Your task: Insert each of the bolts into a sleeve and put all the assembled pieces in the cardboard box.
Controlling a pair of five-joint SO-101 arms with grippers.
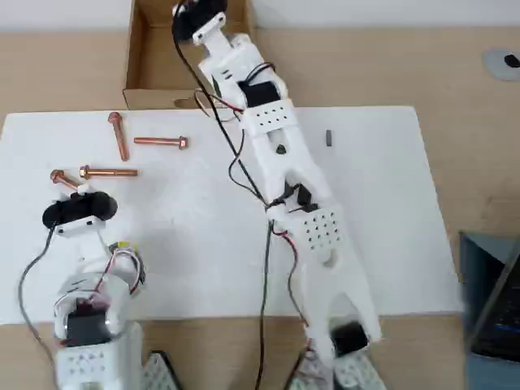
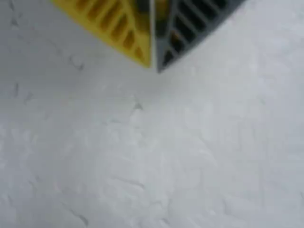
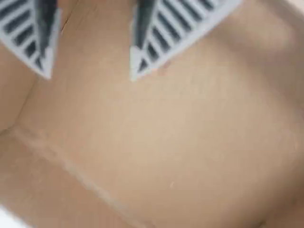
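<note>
Plainly, the likeliest slip lies with the left fingers. They are clenched tip to tip on nothing, low over the white sheet, and the four bolts lie just beyond them. If the fingers come down clenched like that, I judge they would nudge a round bolt into a roll rather than take it. The right fingers are released with nothing between them, above the floor of the cardboard box, where the fold to a wall runs near them. A careless lift from there could catch that wall and drag the box across the table. One dark sleeve lies well apart from both sets of fingers and from the bolts, so a bolt has a long carry and a weak hold might drop it. The high view gives the layout of bolts, sleeve and box together. The wrist views add the state of the fingers: tips meeting on the left, a gap on the right.
</note>
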